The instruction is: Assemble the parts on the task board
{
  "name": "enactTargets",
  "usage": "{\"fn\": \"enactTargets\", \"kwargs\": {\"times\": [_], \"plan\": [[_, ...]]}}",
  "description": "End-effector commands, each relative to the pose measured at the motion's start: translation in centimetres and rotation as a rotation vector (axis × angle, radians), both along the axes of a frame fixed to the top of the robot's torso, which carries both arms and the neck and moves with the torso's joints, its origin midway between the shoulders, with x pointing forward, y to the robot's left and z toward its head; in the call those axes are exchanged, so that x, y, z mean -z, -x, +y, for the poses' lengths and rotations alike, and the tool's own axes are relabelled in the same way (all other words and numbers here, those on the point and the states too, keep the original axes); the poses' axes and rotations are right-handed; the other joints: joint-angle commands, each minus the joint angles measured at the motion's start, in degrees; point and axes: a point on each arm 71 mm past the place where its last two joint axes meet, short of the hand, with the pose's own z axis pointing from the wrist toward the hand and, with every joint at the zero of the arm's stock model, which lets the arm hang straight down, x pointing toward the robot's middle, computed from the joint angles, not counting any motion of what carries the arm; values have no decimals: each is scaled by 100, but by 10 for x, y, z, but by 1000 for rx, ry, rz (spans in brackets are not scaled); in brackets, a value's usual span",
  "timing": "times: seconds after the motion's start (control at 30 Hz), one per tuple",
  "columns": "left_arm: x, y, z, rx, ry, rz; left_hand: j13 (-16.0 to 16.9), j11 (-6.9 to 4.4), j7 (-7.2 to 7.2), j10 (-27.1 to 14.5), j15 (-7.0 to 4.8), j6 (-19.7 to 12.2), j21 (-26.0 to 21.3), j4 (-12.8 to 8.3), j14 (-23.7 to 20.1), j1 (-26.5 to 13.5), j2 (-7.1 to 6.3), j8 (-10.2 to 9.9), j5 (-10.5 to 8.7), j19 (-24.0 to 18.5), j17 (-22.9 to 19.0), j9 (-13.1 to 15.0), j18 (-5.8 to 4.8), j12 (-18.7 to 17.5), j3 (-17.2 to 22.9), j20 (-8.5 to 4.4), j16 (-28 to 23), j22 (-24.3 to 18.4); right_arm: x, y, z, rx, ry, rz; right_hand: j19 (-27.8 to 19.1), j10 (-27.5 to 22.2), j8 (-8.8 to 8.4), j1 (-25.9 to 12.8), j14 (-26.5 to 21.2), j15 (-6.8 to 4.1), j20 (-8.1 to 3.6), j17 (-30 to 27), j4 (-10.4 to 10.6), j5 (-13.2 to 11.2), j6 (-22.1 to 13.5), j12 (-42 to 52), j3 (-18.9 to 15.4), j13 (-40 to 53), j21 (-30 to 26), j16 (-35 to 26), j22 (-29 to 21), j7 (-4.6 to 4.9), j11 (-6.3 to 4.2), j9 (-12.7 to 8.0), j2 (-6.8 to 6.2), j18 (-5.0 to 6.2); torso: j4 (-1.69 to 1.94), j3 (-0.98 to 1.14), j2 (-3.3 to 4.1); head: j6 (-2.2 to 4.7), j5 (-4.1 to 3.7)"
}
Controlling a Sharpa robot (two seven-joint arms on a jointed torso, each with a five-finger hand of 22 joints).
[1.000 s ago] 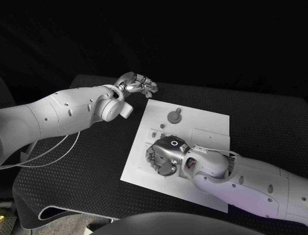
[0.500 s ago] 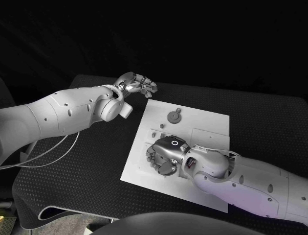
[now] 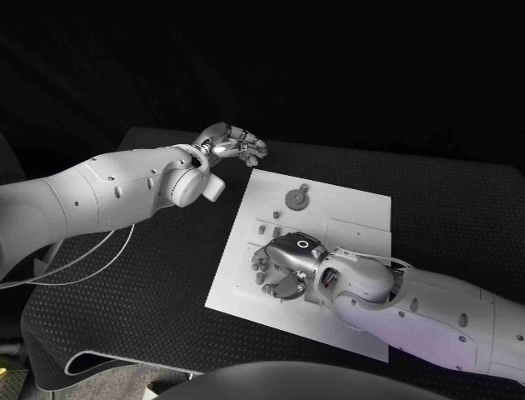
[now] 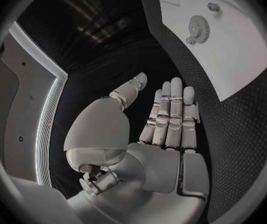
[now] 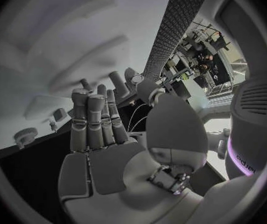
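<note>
Board [image 3: 335, 208] lying mid-frame on black tabletop [image 3: 131, 283], white, tilted a little. Going left to right: left hand [image 3: 232, 143] parked at upper left, off the board's far corner, over bare tabletop; fingers straight and side by side in left wrist view [image 4: 168, 117], grasping nothing. Just right of it, a grey gear [image 3: 297, 198] sitting on the board's upper part, with a few small pegs [image 3: 267, 223] below it. Further right and lower, right hand [image 3: 284, 265] hovering over the board's middle, fingers pointing toward the board's left edge; whether anything sits under the fingers cannot be told, though in right wrist view [image 5: 99, 134] they look extended with nothing plainly between them. Judged as early to midway: gear seemingly seated, other parts hidden beneath the hand, so the remainder hard to gauge. No bins or trays; board itself the sole holder, carrying gear and pegs.
</note>
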Motion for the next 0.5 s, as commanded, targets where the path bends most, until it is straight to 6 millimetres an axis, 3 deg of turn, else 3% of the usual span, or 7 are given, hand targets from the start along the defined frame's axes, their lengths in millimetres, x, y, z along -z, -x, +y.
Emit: {"fn": "enactTargets", "kwargs": {"times": [0.03, 0.23, 0.5], "plan": [[-1, 0, -1, 9, 9, 0, -7, -16, -11, -21, -7, -46, -40, 33, 52, -36, 36, 7, -38, 35, 6, -5, 105, -9, -10, -15, -26, 6, -2, -1, -2, 22, -32, -14, -42, -58, -24, 6, 3, 50, 15, -7, 18, 24, -50, -15, -59, -12, 1, 21, 100, 16, 7, -9, -66, 277, 4, -1, 1, -1, -3], [-1, 0, 0, 6, 8, -1, -8, -16, -11, -22, -7, -48, -43, 35, 52, -38, 33, 6, -37, 35, 10, -6, 105, -10, -11, -15, -30, 8, -8, 0, -8, 35, -92, -17, -39, -101, -27, 8, 0, 62, 20, -9, 46, 24, -73, 7, -113, -25, 3, 39, 98, 26, 19, -14, -94, 277, 4, 2, -3, 9, -3], [-1, -2, 3, -3, 5, -3, -8, -16, -11, -23, -7, -49, -45, 36, 52, -37, 33, 6, -37, 36, 14, -6, 106, -10, -10, -15, -33, 9, -35, -6, -27, 89, -233, 52, 1, -101, -2, -13, 30, 53, 10, -17, 124, 37, -50, 70, -168, -31, 18, 69, 93, 15, 10, -11, -95, 277, -13, 6, -9, 72, -40]]}}
